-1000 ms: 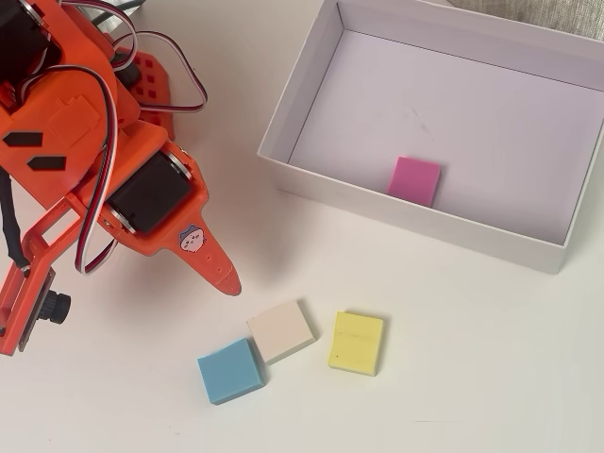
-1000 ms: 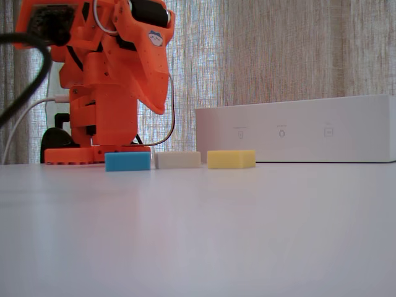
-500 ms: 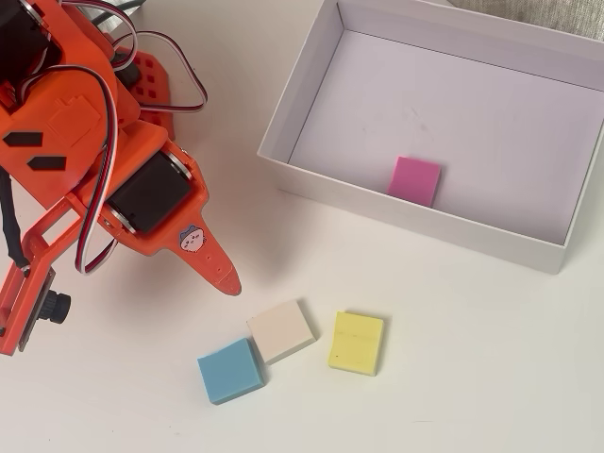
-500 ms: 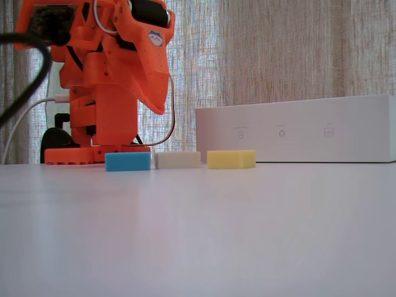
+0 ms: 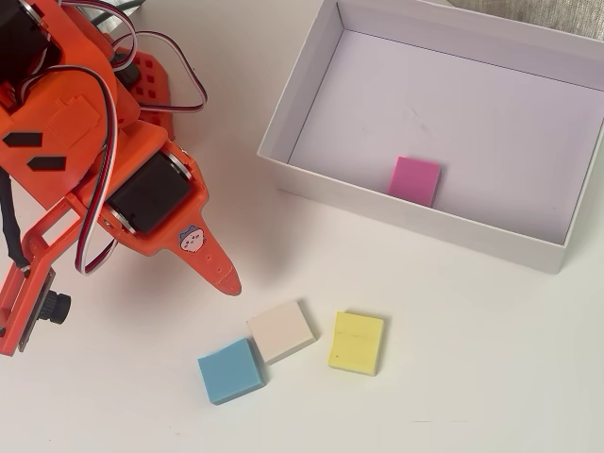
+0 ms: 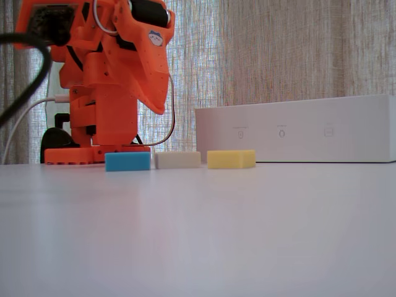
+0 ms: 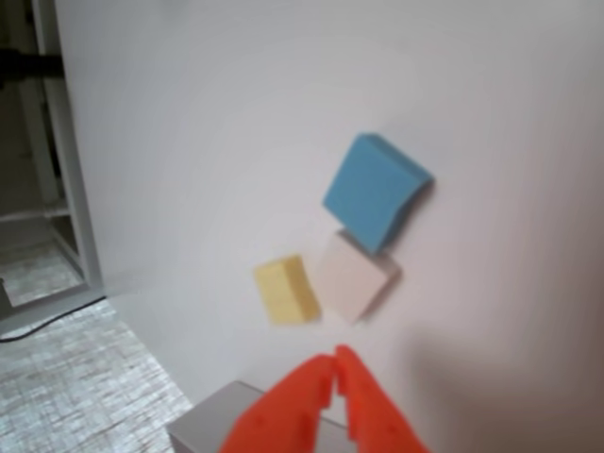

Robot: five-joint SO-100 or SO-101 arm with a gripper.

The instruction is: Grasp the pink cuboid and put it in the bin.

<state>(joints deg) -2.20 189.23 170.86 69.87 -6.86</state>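
The orange two-finger gripper was closed on nothing, its tips meeting in the wrist view, raised above the white table near the left edge in the overhead view. The small matte bright-pink cuboid already lay flat on the pale floor of the shallow white cardboard bin, close to its near wall, well apart from the gripper and to its upper right in that view. By this, the placing looked done. Blue, beige and yellow blocks lay outside, near the table's front edge.
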